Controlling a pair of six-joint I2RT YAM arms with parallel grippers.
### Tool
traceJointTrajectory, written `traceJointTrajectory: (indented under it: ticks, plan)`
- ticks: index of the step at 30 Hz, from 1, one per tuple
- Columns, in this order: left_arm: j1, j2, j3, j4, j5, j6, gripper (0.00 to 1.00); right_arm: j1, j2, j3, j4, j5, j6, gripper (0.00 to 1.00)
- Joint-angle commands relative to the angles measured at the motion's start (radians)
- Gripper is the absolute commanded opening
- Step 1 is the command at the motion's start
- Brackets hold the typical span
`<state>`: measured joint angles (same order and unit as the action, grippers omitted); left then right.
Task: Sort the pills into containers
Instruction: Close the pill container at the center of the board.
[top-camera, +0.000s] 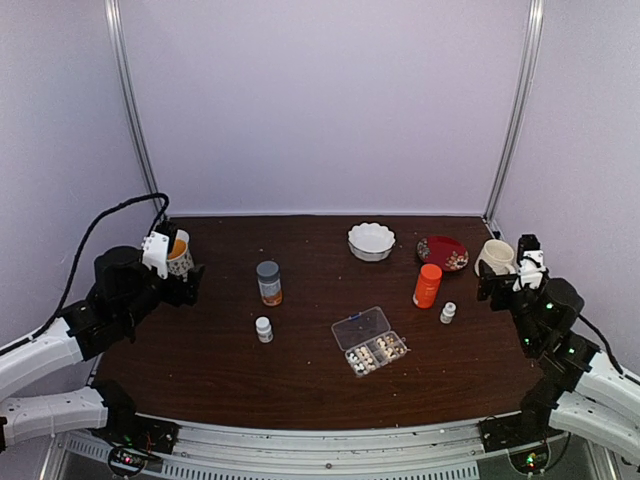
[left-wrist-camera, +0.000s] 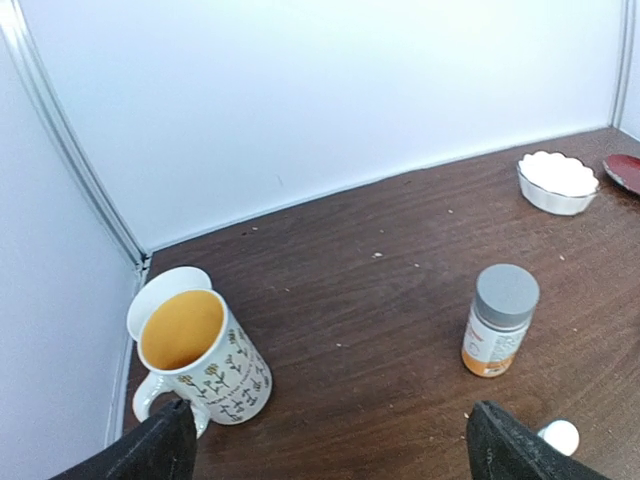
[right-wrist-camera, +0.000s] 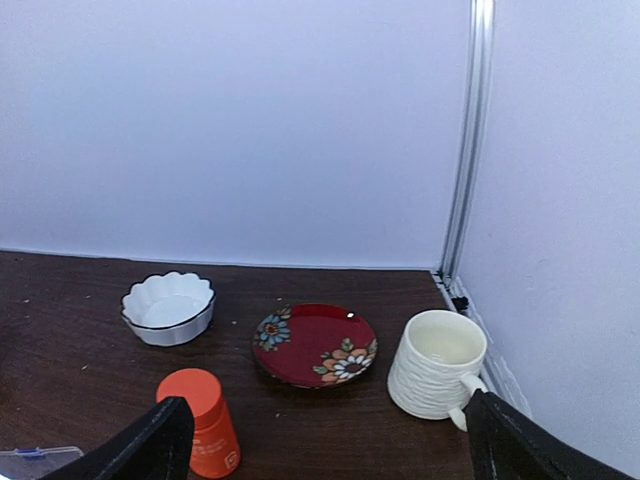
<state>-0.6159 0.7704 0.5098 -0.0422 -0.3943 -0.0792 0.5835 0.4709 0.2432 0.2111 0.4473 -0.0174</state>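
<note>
Dark table (top-camera: 200, 360), pill box (top-camera: 361, 327), orange bottle (top-camera: 427, 286), bowl (top-camera: 371, 243), plate (top-camera: 442, 252), mugs (right-wrist-camera: 435, 365)

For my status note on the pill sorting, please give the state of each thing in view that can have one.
Pill box: lid open and laid back, pills inside.
Grey-capped bottle: upright, capped.
Orange bottle: upright, capped.
Small white bottles: both upright.
Patterned mug: upright, looks empty.
White mug: upright, looks empty.
Left gripper: open, holding nothing.
Right gripper: open, holding nothing.

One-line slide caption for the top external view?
Left gripper and right gripper open at opposite sides of the table; pill box lies open mid-table, pills inside.
</note>
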Motion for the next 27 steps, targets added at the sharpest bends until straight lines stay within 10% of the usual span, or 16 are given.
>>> traceJointTrajectory:
  ticks: [1, 16, 21, 27]
  plan:
    - [0.104, -0.027, -0.039, 0.185, 0.072, 0.007, 0.98, -0.146, 0.006, 0.015, 0.085, -0.072, 0.012, 0.98]
    - [0.127, 0.12, 0.14, -0.109, 0.464, -0.427, 0.97, -0.163, 0.117, 0.26, -0.563, -0.499, 0.564, 0.8]
    - [0.104, 0.261, 0.16, 0.014, 0.731, -0.505, 0.91, 0.06, 0.132, 0.147, -0.527, -0.459, 0.782, 0.77]
    - [-0.03, 0.429, 0.244, 0.032, 0.729, -0.475, 0.72, 0.289, 0.185, 0.039, -0.378, -0.403, 0.983, 0.62]
